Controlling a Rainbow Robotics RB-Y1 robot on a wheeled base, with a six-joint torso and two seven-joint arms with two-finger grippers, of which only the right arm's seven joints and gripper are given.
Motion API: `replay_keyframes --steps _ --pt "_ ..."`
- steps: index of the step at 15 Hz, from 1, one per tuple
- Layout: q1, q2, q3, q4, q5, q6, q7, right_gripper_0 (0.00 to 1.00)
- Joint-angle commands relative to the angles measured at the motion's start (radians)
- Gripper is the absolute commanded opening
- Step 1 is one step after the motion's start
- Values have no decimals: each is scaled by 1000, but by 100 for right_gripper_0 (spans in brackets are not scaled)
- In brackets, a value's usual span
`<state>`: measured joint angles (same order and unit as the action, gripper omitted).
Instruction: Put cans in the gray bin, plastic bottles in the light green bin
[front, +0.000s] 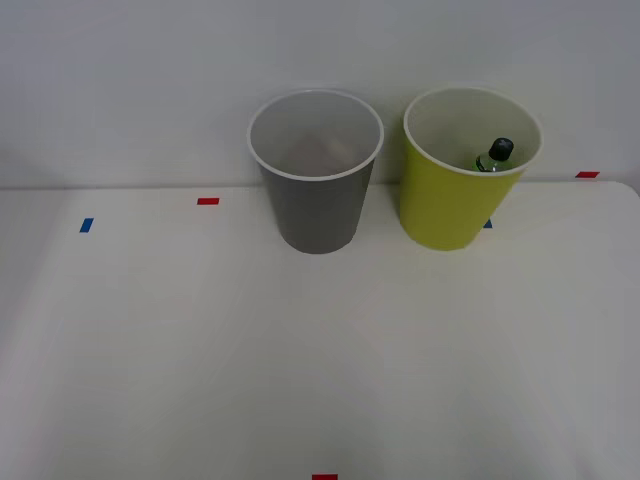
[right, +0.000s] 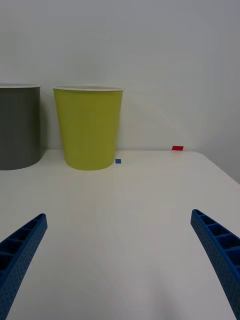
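Both bins ahead of spread hand

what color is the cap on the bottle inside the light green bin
Black, on a dark green bottle in the light green bin; front view.

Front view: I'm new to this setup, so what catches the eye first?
Two tall bins stand side by side at the table's far edge: the gray bin on the left, the light green bin on the right. A dark green bottle with a black cap rests inside the green one.
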<state>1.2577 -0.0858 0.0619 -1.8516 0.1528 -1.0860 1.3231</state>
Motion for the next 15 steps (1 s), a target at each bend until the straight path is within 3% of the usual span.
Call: replay_keyframes --steps 1,15 --pt "0 0 -1 0 -1 0 1 100" --pt "0 0 -1 0 -1 0 1 100"
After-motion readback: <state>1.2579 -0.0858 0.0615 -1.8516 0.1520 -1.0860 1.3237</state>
